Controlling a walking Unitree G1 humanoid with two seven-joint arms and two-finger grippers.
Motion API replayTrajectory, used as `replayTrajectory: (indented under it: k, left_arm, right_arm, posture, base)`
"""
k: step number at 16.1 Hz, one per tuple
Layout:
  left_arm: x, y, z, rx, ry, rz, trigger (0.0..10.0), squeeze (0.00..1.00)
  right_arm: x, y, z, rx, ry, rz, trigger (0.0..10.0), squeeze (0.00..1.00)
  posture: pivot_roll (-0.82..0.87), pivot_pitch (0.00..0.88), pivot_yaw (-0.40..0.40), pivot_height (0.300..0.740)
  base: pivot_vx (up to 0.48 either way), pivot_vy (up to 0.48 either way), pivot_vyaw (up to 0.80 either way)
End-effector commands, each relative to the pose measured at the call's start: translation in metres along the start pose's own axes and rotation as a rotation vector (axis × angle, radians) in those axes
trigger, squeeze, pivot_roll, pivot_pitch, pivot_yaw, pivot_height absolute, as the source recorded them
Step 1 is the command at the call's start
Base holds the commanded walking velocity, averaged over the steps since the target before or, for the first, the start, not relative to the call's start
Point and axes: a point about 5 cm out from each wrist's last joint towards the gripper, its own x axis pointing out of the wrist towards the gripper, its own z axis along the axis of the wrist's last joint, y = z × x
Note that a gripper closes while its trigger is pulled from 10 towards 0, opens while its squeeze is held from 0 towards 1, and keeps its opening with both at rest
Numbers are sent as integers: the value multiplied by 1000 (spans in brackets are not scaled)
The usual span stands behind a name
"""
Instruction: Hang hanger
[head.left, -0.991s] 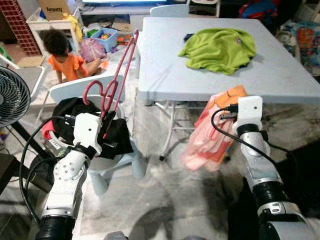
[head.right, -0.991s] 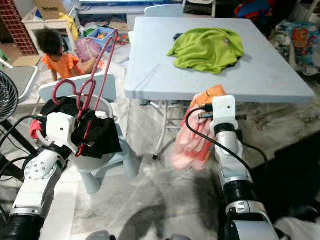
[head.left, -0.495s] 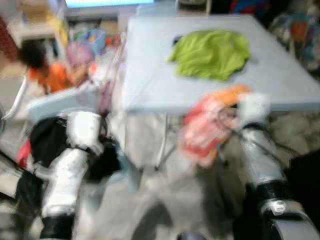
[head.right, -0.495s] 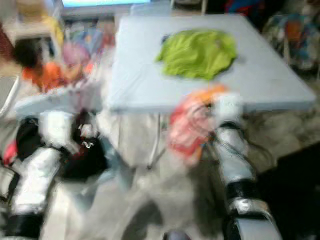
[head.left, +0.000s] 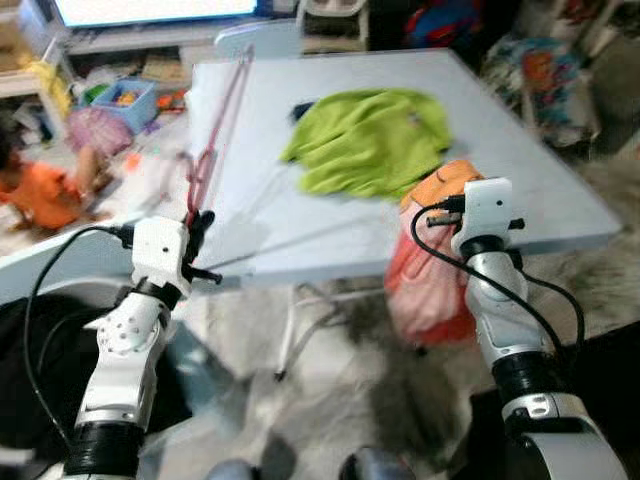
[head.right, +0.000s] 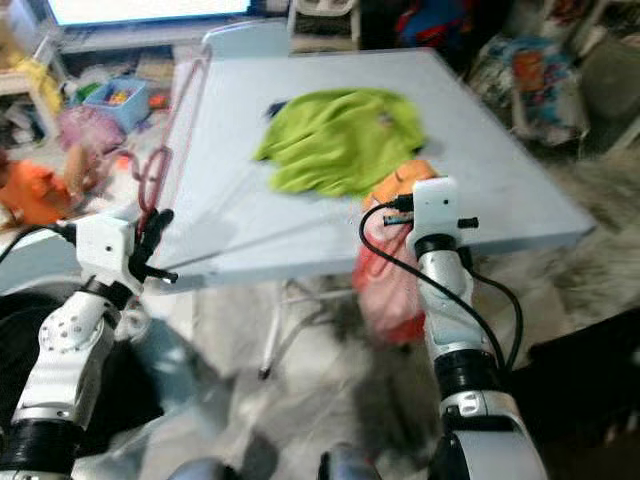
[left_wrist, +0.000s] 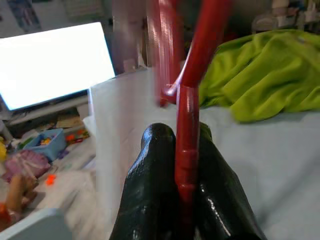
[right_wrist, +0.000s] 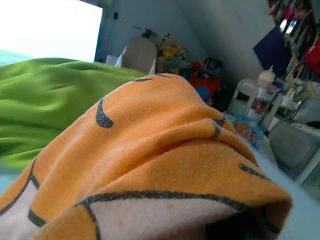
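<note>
Left end effector (left_wrist: 175, 150) clenched on one red hanger (head.left: 215, 125); right one clenched on the orange-and-pink garment.

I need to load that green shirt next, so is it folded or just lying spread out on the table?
Not folded: the green shirt lies loosely rumpled in a heap on the table.

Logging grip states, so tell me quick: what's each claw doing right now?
Left claw: shut on the red hanger.
Right claw: shut on the orange-and-pink garment.
</note>
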Motion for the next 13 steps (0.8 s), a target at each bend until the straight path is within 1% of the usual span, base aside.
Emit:
replayTrajectory:
  k: [1, 2, 3, 4, 6, 7, 8, 9, 10, 11, 12, 13]
  left_arm:
    - [0, 0, 1, 13, 0, -6, 10000, 0]
    - [1, -1, 1, 13, -2, -6, 10000, 0]
    - [1, -2, 2, 15, -1, -1, 10000, 0]
    - [1, -2, 2, 15, 0, 1, 10000, 0]
    - [-1, -3, 1, 20, 3, 16, 10000, 0]
    - [-2, -3, 1, 21, 4, 22, 10000, 0]
    - [-5, -1, 0, 26, 11, 35, 10000, 0]
    - [-8, 0, -2, 28, 18, 47, 10000, 0]
    - [-10, 0, -2, 29, 22, 56, 10000, 0]
    - [-10, 0, -2, 30, 23, 60, 10000, 0]
    - [-11, -1, -2, 31, 22, 61, 10000, 0]
    - [-11, -2, -2, 33, 22, 63, 10000, 0]
  right_arm:
    - [18, 3, 25, 38, -81, 0, 10000, 0]
    - [27, 5, 35, 53, -106, 10, 10000, 0]
    - [43, 10, 53, 92, -131, 45, 10000, 0]
    - [50, 12, 61, 118, -139, 69, 10000, 0]
    - [74, 31, 99, 122, -203, 203, 10000, 0]
    - [79, 36, 110, 121, -219, 233, 10000, 0]
    - [90, 42, 138, 130, -266, 273, 10000, 0]
    - [98, 39, 169, 136, -327, 249, 10000, 0]
    - [106, 29, 195, 207, -354, 197, 10000, 0]
    - [109, 23, 211, 218, -370, 165, 10000, 0]
    - [112, 16, 221, 203, -372, 128, 10000, 0]
    - [114, 8, 227, 209, -363, 87, 10000, 0]
  posture:
    - [-1, 15, -29, 740]
    - [4, 14, -34, 740]
    - [10, 14, -39, 740]
    - [20, 12, -49, 740]
    - [43, 10, -73, 740]
    - [48, 10, -79, 740]
    - [69, 9, -100, 740]
    - [80, 6, -110, 740]
    - [86, 5, -113, 740]
    - [97, 2, -122, 740]
    - [101, 0, -127, 740]
    - [107, 0, -134, 740]
  base:
    - [0, 0, 0]
    - [0, 0, 0]
    - [0, 0, 0]
    - [0, 0, 0]
    - [0, 0, 0]
    - [0, 0, 0]
    - [0, 0, 0]
    - [0, 0, 0]
    - [0, 0, 0]
    - [0, 0, 0]
    - [0, 0, 0]
    - [0, 0, 0]
